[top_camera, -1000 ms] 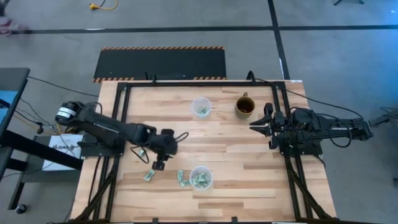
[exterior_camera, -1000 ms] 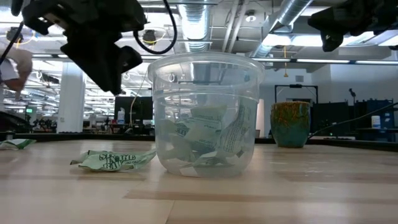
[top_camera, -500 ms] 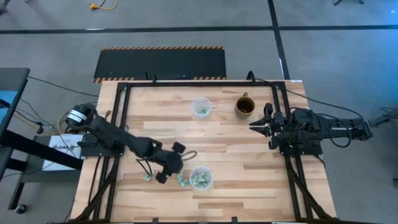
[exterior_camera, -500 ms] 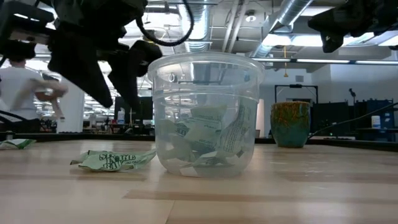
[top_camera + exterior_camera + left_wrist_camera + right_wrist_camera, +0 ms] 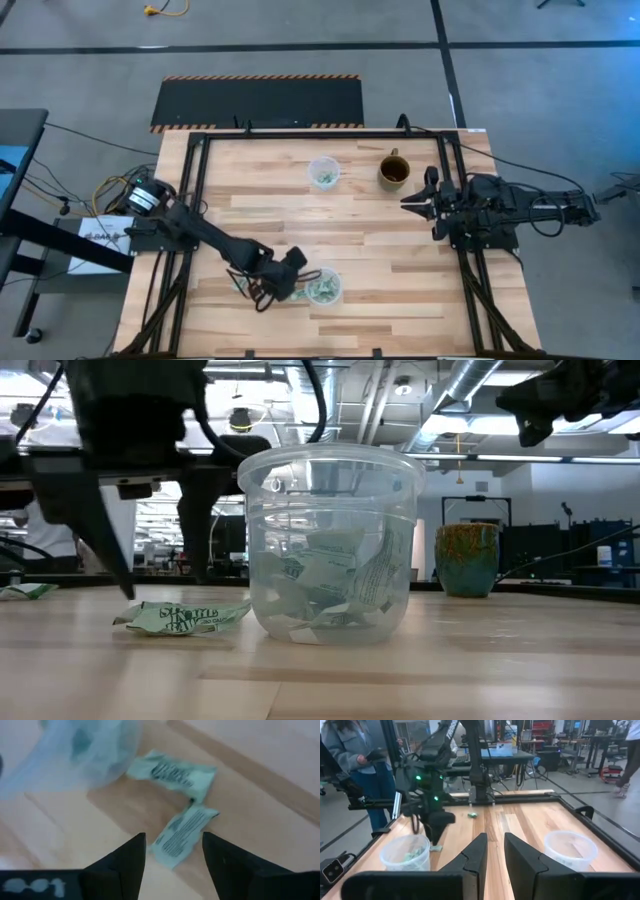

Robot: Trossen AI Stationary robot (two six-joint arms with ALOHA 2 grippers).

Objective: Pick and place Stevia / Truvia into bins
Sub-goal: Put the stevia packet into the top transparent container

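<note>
Two light green sweetener packets lie flat on the wood just left of the near clear cup (image 5: 323, 287) (image 5: 330, 545), which holds several packets. My left gripper (image 5: 173, 851) (image 5: 284, 288) (image 5: 155, 565) points down, open, over them. Its fingers stand on either side of one packet (image 5: 181, 834) without touching it, and the other packet (image 5: 172, 769) (image 5: 185, 617) lies just beyond. A further packet (image 5: 25, 591) lies farther left. The far clear cup (image 5: 323, 172) (image 5: 570, 847) also holds packets. My right gripper (image 5: 495, 855) (image 5: 412, 203) waits level above the table's right side, its fingers a narrow gap apart.
A brown mug (image 5: 393, 172) (image 5: 467, 560) stands right of the far cup. A black frame (image 5: 300, 131) rims the table. People stand in the room beyond the table's left side (image 5: 360, 765). Bare wood lies between the two cups (image 5: 340, 225).
My left gripper has gone toward the table's near edge and right, toward the near cup, and come down close to the wood. It has rolled about its own axis, and its fingers have spread wider. The packets have not moved.
</note>
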